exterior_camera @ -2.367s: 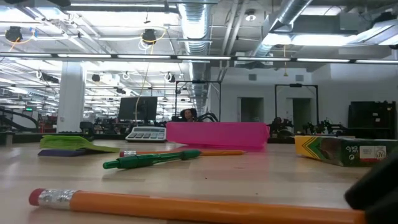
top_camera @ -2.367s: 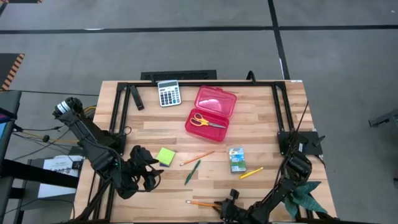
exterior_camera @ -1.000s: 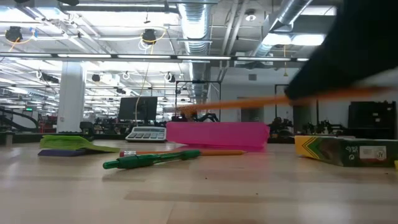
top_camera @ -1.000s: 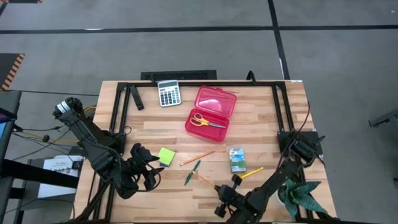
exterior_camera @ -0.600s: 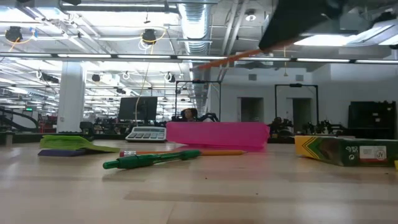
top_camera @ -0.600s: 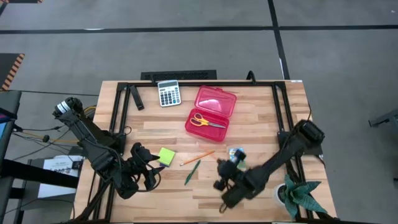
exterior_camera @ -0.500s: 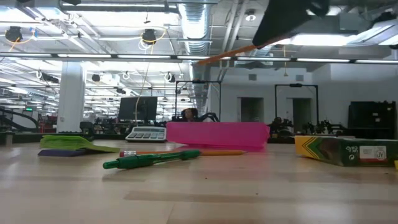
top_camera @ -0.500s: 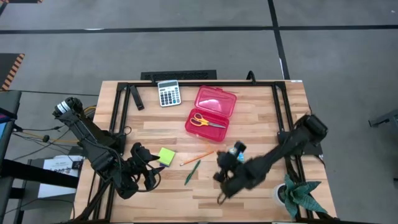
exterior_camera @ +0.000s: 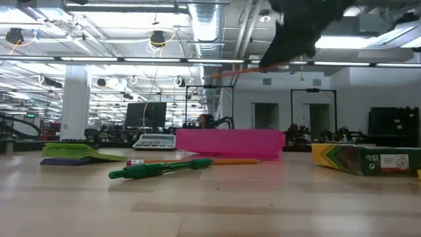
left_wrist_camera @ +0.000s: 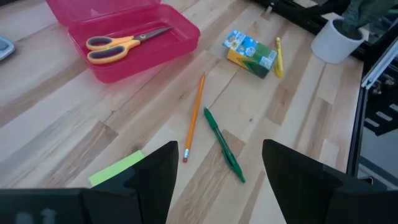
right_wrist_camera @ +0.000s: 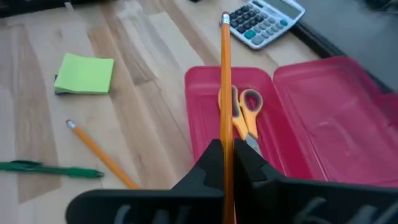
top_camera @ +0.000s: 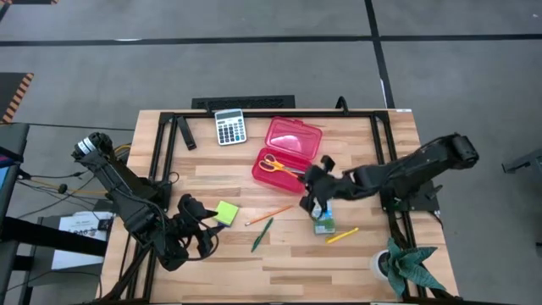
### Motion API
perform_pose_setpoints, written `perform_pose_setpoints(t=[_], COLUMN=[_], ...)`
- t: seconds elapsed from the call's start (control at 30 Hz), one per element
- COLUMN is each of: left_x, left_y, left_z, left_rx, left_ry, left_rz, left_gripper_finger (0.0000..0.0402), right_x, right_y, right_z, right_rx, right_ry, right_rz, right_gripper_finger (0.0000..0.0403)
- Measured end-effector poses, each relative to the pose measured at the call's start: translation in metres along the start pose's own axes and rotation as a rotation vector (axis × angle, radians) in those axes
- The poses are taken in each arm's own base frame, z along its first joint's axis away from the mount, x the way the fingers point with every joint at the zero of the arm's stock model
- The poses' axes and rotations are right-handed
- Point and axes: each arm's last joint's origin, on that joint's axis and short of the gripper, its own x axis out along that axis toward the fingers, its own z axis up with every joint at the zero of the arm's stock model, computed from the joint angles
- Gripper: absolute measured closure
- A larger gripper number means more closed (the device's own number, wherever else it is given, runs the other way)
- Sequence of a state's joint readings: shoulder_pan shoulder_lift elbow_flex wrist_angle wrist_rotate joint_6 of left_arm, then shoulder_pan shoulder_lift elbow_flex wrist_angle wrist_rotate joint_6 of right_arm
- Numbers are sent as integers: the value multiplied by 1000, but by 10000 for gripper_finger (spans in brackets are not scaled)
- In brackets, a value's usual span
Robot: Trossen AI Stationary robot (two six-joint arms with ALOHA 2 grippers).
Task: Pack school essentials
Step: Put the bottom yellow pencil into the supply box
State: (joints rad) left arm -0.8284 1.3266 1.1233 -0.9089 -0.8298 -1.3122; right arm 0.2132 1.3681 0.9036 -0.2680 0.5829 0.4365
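Observation:
My right gripper (top_camera: 313,188) is shut on an orange pencil (right_wrist_camera: 225,74) and hangs in the air next to the open red case (top_camera: 286,152), which holds the yellow-handled scissors (top_camera: 282,165). On the table lie the lime-green sticky-note pad (top_camera: 226,213), a second orange pencil (top_camera: 269,213), the dark green pen (top_camera: 262,234), the green-blue carton (top_camera: 323,219) and a yellow pencil (top_camera: 342,235). My left gripper (top_camera: 199,237) is open and empty at the near left, beside the pad. My right gripper pinches the orange pencil's shaft (right_wrist_camera: 225,134) between its two fingers (right_wrist_camera: 208,162), and the part behind the fingers is hidden. The pencil sticks out forward along the fingers. It is lifted clear, and its eraser end (right_wrist_camera: 225,17) reaches over the case's tray toward the calculator.
A grey-white calculator (top_camera: 229,127) lies at the far edge, left of the case. The case's lid (top_camera: 296,135) lies open toward the far side. A black frame rail (top_camera: 279,114) runs round the table. A small potted plant (top_camera: 398,263) stands off the near right corner.
My right gripper has risen from the table's near edge with the orange pencil and has gone toward the far edge, up to the red case. The pencil has stayed in the hold, clear of the table, and its eraser end now points over the case.

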Motion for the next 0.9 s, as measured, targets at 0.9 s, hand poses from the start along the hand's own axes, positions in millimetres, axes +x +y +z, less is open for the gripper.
perform_pose_setpoints(t=[0.9], left_x=[0], left_y=[5], left_z=[0], left_rx=[-110], left_ry=[-34], left_rz=[44], left_gripper_finger=[173], right_x=[104], right_y=[-38], right_z=[-54], right_rx=[76], right_ry=[58], right_rz=[206], right_gripper_finger=[390])
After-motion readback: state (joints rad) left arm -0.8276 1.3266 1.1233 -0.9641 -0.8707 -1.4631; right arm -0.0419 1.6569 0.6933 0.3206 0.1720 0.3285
